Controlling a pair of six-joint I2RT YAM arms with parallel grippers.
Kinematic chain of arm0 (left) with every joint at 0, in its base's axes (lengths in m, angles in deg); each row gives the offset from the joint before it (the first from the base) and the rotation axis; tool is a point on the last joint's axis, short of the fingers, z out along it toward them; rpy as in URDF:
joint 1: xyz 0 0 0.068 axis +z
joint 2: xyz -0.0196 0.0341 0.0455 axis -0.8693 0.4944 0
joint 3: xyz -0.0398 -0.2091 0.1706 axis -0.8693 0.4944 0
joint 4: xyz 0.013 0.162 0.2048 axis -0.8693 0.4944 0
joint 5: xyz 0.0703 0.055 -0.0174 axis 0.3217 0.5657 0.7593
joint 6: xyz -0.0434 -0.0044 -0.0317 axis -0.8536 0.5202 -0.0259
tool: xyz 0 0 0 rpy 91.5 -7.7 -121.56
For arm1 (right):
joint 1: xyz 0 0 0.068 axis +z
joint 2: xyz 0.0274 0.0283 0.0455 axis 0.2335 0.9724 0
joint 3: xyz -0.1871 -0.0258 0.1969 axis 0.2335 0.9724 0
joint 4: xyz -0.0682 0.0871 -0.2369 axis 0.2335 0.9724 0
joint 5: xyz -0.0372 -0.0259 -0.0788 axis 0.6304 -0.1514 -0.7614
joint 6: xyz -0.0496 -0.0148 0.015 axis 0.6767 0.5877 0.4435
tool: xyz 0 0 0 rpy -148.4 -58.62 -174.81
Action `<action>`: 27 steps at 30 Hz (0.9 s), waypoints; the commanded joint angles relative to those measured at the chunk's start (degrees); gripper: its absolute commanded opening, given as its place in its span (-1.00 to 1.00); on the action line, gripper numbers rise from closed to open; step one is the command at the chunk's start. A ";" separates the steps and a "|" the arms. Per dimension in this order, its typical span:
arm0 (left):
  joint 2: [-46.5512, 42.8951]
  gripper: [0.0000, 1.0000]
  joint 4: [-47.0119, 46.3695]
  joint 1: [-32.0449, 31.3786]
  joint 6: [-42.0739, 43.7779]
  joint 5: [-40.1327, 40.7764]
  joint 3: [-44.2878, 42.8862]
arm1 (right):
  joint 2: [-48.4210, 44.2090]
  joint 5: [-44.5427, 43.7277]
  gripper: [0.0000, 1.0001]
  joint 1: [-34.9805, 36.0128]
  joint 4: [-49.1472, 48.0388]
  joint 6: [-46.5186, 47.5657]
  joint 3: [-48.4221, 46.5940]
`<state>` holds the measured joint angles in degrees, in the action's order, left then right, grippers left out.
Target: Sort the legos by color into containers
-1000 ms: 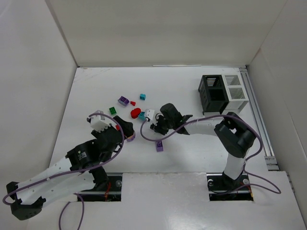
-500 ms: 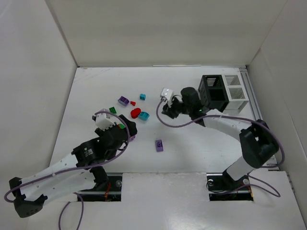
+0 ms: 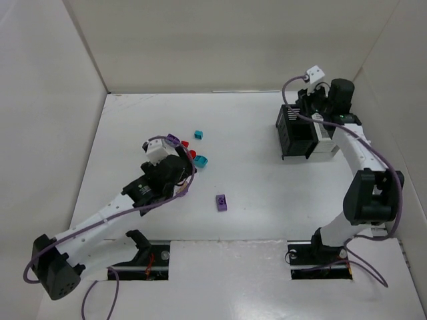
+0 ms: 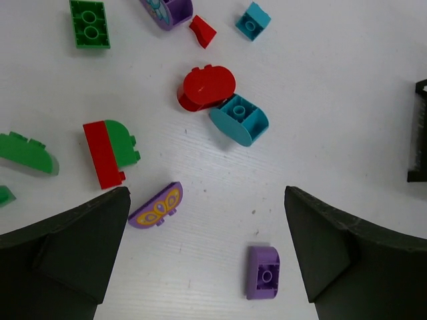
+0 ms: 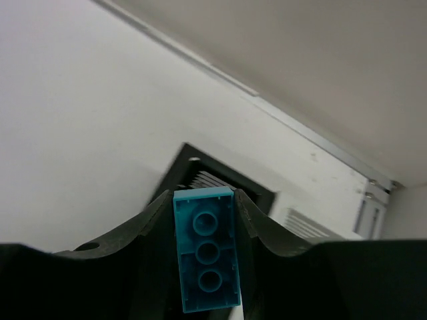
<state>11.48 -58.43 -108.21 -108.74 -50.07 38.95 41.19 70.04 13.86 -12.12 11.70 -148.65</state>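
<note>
My right gripper (image 3: pixel 308 101) hangs over the back of the black container (image 3: pixel 295 131), beside the white container (image 3: pixel 328 130). In the right wrist view the right gripper (image 5: pixel 204 200) is shut on a teal brick (image 5: pixel 206 259), with the black bin (image 5: pixel 200 175) below it. My left gripper (image 3: pixel 176 167) is open and empty over the loose legos. Between its jaws lie a purple butterfly piece (image 4: pixel 155 205) and a purple brick (image 4: pixel 263 272). Beyond are a red round brick (image 4: pixel 207 87), a teal round brick (image 4: pixel 239 119) and a red-and-green pair (image 4: pixel 110 152).
More legos lie further out: a green brick (image 4: pixel 89 24), a small red piece (image 4: pixel 201 31), a small teal brick (image 4: pixel 253 21), a green half-round (image 4: pixel 25 152). A purple brick (image 3: pixel 221 202) lies alone mid-table. White walls surround the table.
My right arm swung from the middle of the table up to the containers with the teal brick in it. My left arm moved forward over the pile.
</note>
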 commanded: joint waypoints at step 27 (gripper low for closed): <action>23.83 1.00 -8.55 9.25 13.29 -11.98 -12.64 | 19.56 -0.44 0.91 -12.84 5.70 2.04 -20.30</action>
<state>34.76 -65.79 -99.35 -95.87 -62.07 29.53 60.97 69.34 1.45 -5.68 13.26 -166.35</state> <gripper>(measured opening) 0.997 0.906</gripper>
